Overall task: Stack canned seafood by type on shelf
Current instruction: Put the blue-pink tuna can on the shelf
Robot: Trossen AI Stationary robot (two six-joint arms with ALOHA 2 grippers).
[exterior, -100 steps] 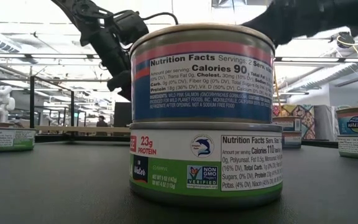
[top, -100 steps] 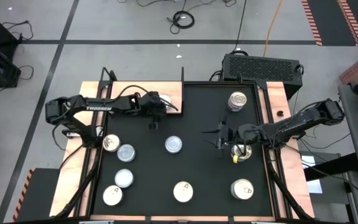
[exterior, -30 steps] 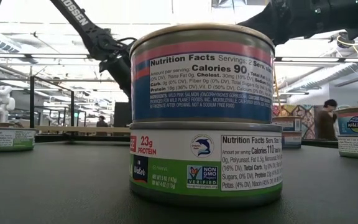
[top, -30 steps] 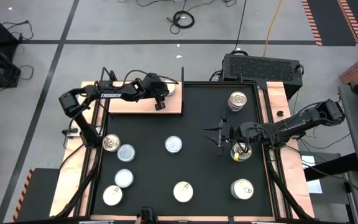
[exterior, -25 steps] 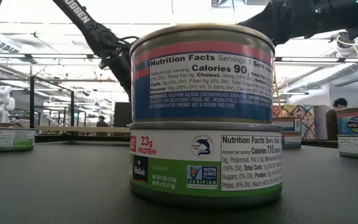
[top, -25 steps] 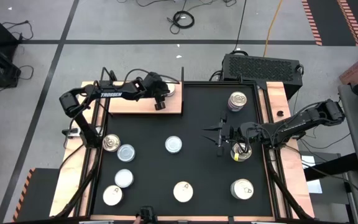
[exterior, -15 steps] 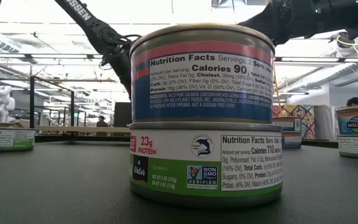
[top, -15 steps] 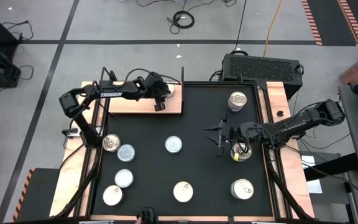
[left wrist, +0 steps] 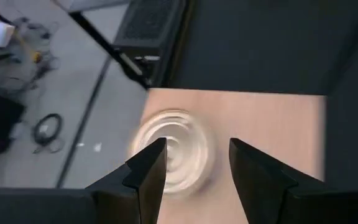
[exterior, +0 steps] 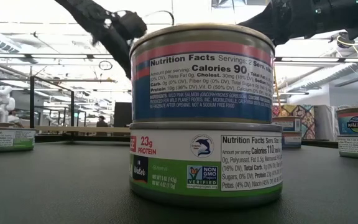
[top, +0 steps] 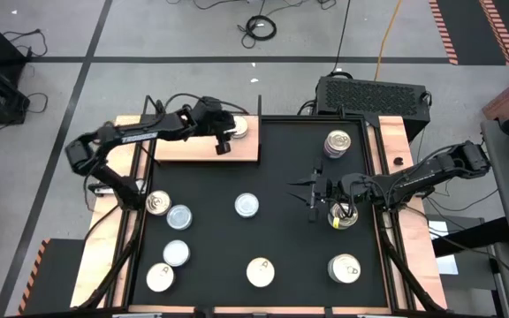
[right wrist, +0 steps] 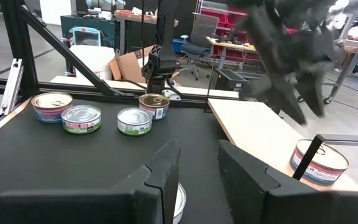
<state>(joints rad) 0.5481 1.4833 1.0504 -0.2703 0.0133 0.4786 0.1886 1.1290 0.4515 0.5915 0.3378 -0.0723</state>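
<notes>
Left wrist view: round tin (left wrist: 174, 149) on grainy shelf (left wrist: 272, 130).

Tins (top: 247, 206) seen from above: ten tops, with one on the shelf (top: 184, 147) and nine on the mat (top: 299, 256).
Pull-tab lids, gold or cream: six.
Plain silver lids: three, all on the mat.
Shelf tin (top: 237, 127): one, with a pale lid whose kind is unclear.
Stacks (exterior: 204, 115): three, seen in the low view, the nearest with two tins, a blue-and-pink label over a green-and-white one.
Shelf: one.
Mat: one.
Arms: two, each with one pincer: left pincer (top: 223, 144), right pincer (top: 312, 200).
</notes>
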